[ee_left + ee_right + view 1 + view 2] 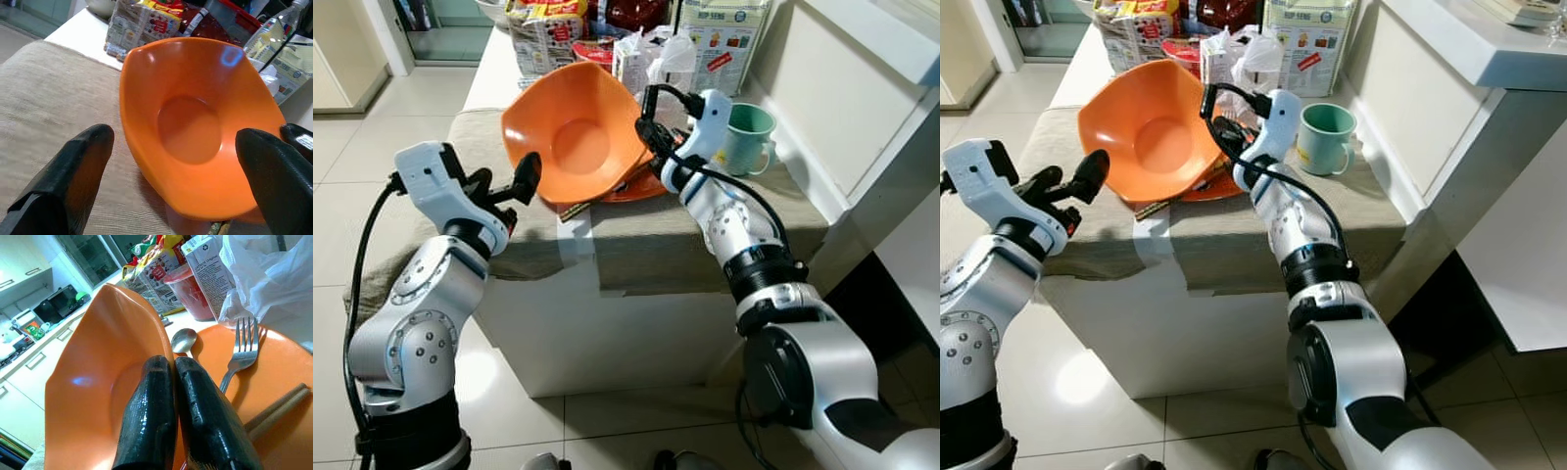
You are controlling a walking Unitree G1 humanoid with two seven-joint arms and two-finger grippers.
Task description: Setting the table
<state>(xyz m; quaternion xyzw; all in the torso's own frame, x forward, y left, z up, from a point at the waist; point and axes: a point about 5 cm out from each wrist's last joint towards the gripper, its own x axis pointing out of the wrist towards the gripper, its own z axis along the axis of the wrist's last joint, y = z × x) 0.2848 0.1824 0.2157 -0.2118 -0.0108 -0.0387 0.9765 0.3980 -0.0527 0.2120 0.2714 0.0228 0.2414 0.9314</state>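
Orange bowl tilted on edge at the cloth-covered surface, right pincer clamped on its rim.

Left pincer [509, 186] stands just left of the orange bowl [576, 132], its 2 fingers spread apart and holding nothing. The bowl is tipped steeply, its hollow facing the robot, lower edge resting over the orange plate [274, 382] on the surface [636, 240]. Right pincer [168, 364] is closed together on the bowl's right rim. On the plate beside the bowl lie 1 spoon [184, 341], 1 fork [242, 352] and chopsticks [279, 406]. Right of the bowl stands a green mug [747, 137]; behind the bowl, food packets [545, 34].
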